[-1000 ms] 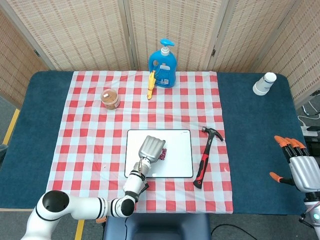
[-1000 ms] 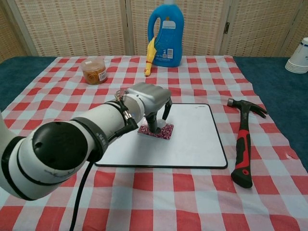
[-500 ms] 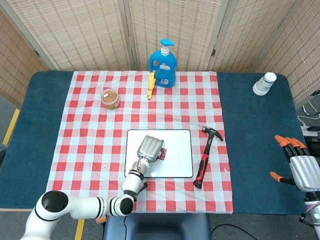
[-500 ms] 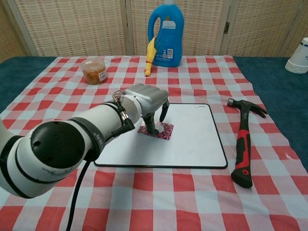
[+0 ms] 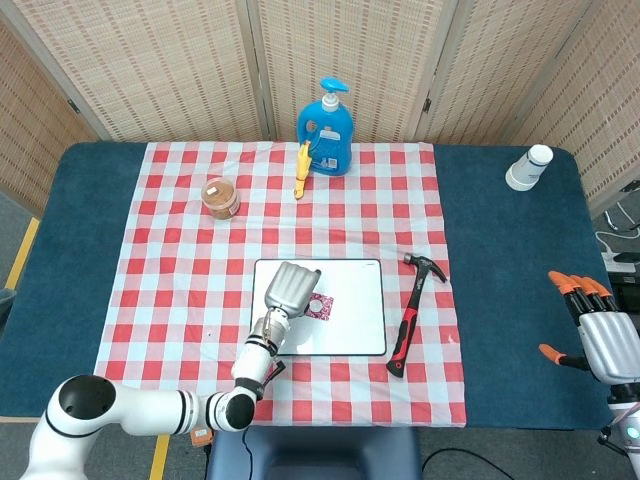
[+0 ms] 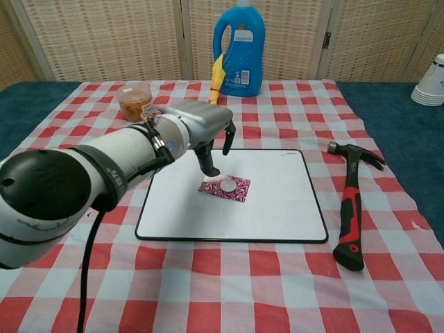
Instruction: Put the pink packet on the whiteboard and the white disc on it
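The pink packet lies flat on the whiteboard, left of its middle, and the small white disc rests on top of the packet. In the head view the packet shows just right of my left hand. My left hand hangs above and left of the packet, fingers pointing down and apart, holding nothing. My right hand sits far off at the right edge of the table, fingers spread and empty.
A red-handled hammer lies right of the whiteboard. A blue detergent bottle and a yellow object stand at the back, a brown-filled jar at the back left, white cups at the far right.
My left hand has let go of the white disc and lifted up and to the left. The disc now lies uncovered on the pink packet. The right hand has not moved.
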You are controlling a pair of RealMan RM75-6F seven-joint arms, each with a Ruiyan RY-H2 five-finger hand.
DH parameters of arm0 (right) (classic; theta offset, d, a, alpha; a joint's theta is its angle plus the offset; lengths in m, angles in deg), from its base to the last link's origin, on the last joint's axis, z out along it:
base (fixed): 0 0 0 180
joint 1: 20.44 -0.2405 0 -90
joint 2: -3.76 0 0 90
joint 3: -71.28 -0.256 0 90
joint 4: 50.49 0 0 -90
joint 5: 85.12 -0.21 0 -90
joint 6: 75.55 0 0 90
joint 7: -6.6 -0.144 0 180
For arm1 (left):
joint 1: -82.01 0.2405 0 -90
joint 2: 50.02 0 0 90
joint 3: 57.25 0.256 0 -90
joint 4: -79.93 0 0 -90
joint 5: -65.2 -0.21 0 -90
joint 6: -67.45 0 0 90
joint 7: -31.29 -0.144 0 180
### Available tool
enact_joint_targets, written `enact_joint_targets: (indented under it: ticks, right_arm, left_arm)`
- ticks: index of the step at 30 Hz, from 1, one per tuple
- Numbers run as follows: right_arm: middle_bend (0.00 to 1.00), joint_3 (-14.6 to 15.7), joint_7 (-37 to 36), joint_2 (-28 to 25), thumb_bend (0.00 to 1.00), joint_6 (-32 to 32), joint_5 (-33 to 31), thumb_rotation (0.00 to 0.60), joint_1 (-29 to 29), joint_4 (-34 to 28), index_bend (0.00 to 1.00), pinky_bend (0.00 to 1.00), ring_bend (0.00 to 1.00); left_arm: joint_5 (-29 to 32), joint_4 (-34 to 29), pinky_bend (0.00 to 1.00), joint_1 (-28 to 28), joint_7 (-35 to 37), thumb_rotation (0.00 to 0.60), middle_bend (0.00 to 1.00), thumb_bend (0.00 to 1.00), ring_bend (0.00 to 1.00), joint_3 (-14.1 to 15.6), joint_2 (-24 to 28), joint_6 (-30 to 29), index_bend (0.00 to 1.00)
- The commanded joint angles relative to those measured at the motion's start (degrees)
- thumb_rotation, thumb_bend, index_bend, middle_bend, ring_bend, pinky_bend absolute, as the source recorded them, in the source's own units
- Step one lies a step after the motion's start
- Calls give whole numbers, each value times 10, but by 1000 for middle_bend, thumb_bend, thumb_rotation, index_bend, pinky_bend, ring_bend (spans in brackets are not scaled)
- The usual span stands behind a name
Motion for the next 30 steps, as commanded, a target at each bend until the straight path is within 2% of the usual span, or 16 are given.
enact_joint_targets:
  ticks: [1, 2, 3, 6, 7, 9, 13, 16, 19, 22, 25, 27, 30]
  right_arm:
    - [121, 1, 0, 0, 19, -1, 3, 600, 0, -2, 56, 133, 54]
    - [122, 3, 0, -1, 20, -2, 6, 600, 1, -3, 56, 133, 54]
    - [122, 4, 0, -1, 19, -4, 9, 600, 1, -4, 56, 133, 54]
    - [122, 9, 3, -1, 19, -8, 21, 600, 2, -8, 56, 133, 54]
    - [122, 11, 2, 0, 19, -8, 25, 600, 2, -10, 56, 133, 54]
    - [122, 15, -1, -1, 19, -6, 29, 600, 2, -13, 56, 133, 54]
    - [122, 17, 4, -4, 19, -7, 30, 600, 3, -19, 56, 133, 54]
    - [122, 17, 13, -6, 55, -8, 27, 600, 6, -22, 56, 133, 55]
    - [122, 17, 18, -7, 110, -6, 24, 600, 6, -26, 56, 133, 55]
    - [121, 18, 22, -5, 122, -5, 26, 600, 5, -25, 56, 133, 55]
    - [122, 19, 26, -2, 122, -2, 27, 600, 4, -24, 56, 133, 54]
    - [122, 19, 29, 0, 121, 0, 26, 600, 3, -23, 56, 133, 54]
    - [122, 18, 33, 3, 121, -3, 26, 600, 4, -23, 56, 133, 54]
  left_arm:
    - [-11, -65, 998, 33, -7, 600, 975, 287, 997, 28, 49, -39, 442]
    - [-22, -78, 992, 44, -2, 600, 957, 289, 989, 40, 59, -51, 440]
    - [-37, -92, 964, 57, 6, 600, 892, 294, 943, 53, 69, -63, 431]
    - [-113, -131, 830, 111, 61, 600, 670, 288, 724, 98, 101, -115, 388]
    - [-149, -143, 763, 136, 91, 600, 573, 280, 623, 118, 112, -140, 372]
    - [-199, -165, 690, 171, 127, 600, 470, 265, 511, 145, 131, -178, 355]
    - [-308, -208, 582, 249, 199, 600, 364, 240, 379, 194, 173, -276, 299]
    - [-370, -203, 493, 305, 260, 600, 308, 237, 294, 226, 195, -332, 253]
    - [-379, -194, 397, 350, 302, 600, 236, 285, 208, 254, 221, -340, 177]
    - [-379, -177, 185, 383, 337, 600, 81, 309, 41, 275, 245, -326, 38]
    - [-400, -138, 24, 406, 369, 600, 0, 273, 0, 290, 259, -316, 0]
    - [-420, -114, 4, 418, 395, 594, 0, 266, 0, 297, 262, -311, 0]
    - [-456, -70, 0, 432, 421, 532, 0, 266, 0, 295, 261, -317, 0]
